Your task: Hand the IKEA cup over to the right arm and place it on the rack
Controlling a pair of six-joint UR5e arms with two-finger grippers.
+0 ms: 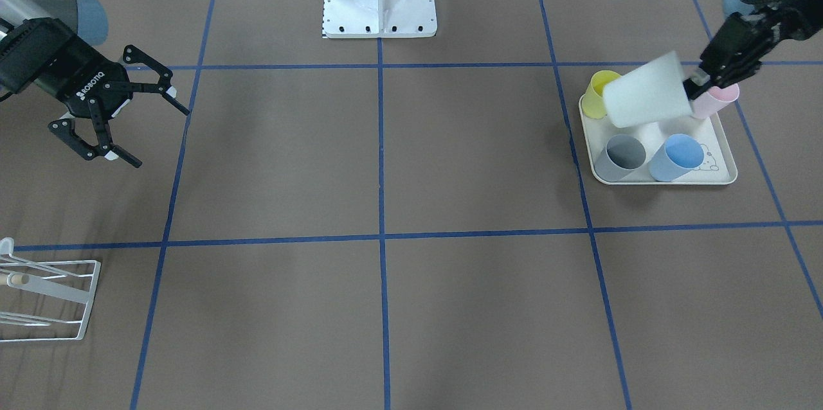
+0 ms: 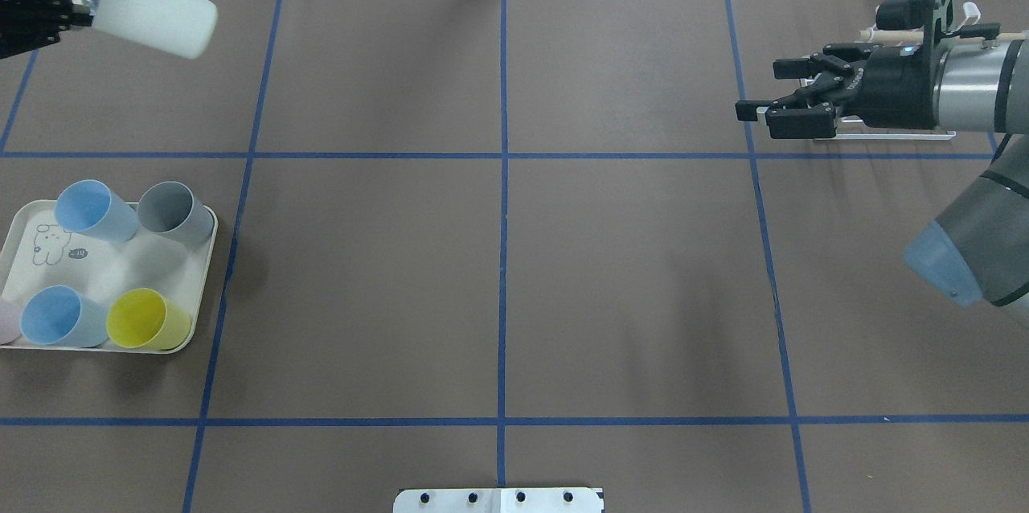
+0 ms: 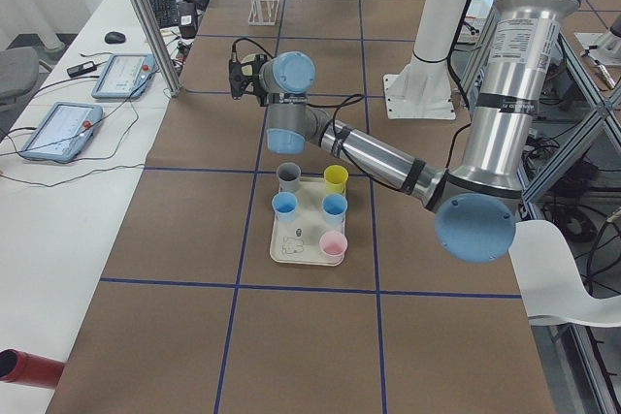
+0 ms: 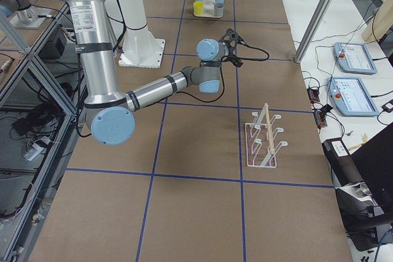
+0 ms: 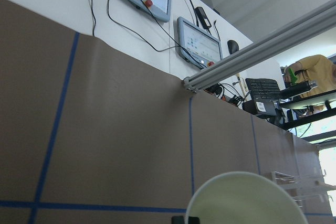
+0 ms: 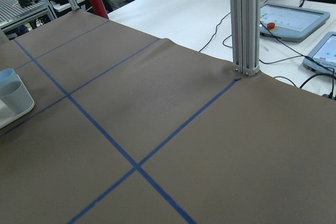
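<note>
- The left gripper point(image 1: 693, 85), at the upper right of the front-facing view, is clamped on the pale IKEA cup point(image 1: 645, 91). The left wrist view shows the cup's open mouth, so the pinch looks to be on the wall at the rim.
- The cup hangs in the air, tipped almost sideways, with its closed base pointing toward the middle of the table. It is off to the side of the cream tray point(image 1: 669, 181) and does not touch it.
- It is probably light, thin-walled plastic. It should be stiff enough to carry, though the wall likely gives a little near the mouth.
- The surface looks smooth and tapered, so a hard squeeze could make it slide toward the narrow end.
- The best hold for the receiving arm is likely across the free body nearer the base, clear of the left fingers.
- The right gripper point(image 1: 122, 119), at the left of that view, has its jaws spread wide and holds nothing. It is well apart from the cup.
- The rack point(image 1: 48, 297) stands in the lower left corner.
- Other coloured cups point(image 1: 678, 156) stand on the tray.
</note>
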